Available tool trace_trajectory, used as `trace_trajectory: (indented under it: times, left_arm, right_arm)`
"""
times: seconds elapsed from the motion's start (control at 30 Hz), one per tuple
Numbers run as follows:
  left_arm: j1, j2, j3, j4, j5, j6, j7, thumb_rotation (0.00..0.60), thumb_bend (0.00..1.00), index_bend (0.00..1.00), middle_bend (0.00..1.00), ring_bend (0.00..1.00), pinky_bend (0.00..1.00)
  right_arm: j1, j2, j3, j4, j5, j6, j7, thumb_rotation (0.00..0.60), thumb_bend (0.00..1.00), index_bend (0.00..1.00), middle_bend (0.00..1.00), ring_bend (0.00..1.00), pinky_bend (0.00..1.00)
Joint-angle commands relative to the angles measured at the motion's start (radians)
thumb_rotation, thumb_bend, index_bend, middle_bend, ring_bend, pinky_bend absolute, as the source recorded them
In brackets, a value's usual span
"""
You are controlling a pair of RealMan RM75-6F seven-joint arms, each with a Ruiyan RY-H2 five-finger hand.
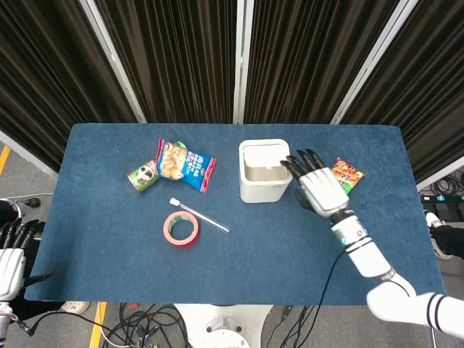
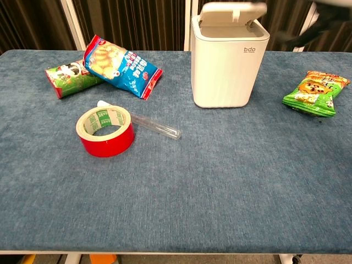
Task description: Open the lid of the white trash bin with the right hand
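Note:
The white trash bin [image 1: 264, 181] [image 2: 228, 66] stands mid-table. Its lid [image 2: 230, 12] is tipped up at the back, and the head view looks down into the open bin. My right hand [image 1: 317, 188] hovers just right of the bin with its fingers spread, holding nothing and apart from the bin. In the chest view only a blurred dark part of the right hand [image 2: 308, 30] shows at the upper right. My left hand [image 1: 13, 254] hangs off the table's left edge, fingers apart, holding nothing.
An orange-green snack pack [image 1: 346, 174] [image 2: 316, 92] lies right of the bin, under the hand. Left of the bin lie a blue chip bag [image 1: 185, 165], a green pack [image 1: 143, 176], a red tape roll [image 1: 181, 228] and a clear tube [image 1: 199, 214].

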Motion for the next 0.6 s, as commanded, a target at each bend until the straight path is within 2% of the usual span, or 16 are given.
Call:
trace_trajectory:
  times: [0.03, 0.17, 0.37, 0.47, 0.6]
  left_arm:
    - [-0.001, 0.0, -0.001, 0.001, 0.002, 0.0, -0.002, 0.6, 0.0, 0.17, 0.13, 0.01, 0.0]
    - [-0.002, -0.002, -0.002, 0.004, 0.001, -0.002, -0.005, 0.6, 0.0, 0.16, 0.13, 0.01, 0.0]
    - [-0.005, -0.004, -0.003, 0.001, 0.004, -0.002, 0.002, 0.6, 0.0, 0.16, 0.13, 0.01, 0.0]
    - [-0.005, -0.003, -0.002, -0.003, 0.006, 0.0, 0.007, 0.6, 0.0, 0.16, 0.13, 0.01, 0.0]
    - [-0.005, -0.003, -0.001, -0.007, 0.006, -0.002, 0.011, 0.6, 0.0, 0.16, 0.13, 0.01, 0.0]
  right_arm:
    - [-0.125, 0.062, -0.064, -0.055, -0.069, 0.144, 0.014, 0.6, 0.42, 0.07, 0.05, 0.0, 0.0]
    - [-0.262, 0.096, -0.142, -0.066, -0.138, 0.288, 0.083, 0.6, 0.42, 0.06, 0.04, 0.0, 0.0]
    - [-0.417, 0.11, -0.246, -0.03, -0.24, 0.427, 0.227, 0.6, 0.42, 0.06, 0.05, 0.0, 0.0]
    - [-0.467, 0.107, -0.274, -0.012, -0.26, 0.461, 0.258, 0.6, 0.43, 0.06, 0.05, 0.0, 0.0]
    - [-0.489, 0.105, -0.279, 0.007, -0.269, 0.463, 0.301, 0.6, 0.43, 0.06, 0.05, 0.0, 0.0]
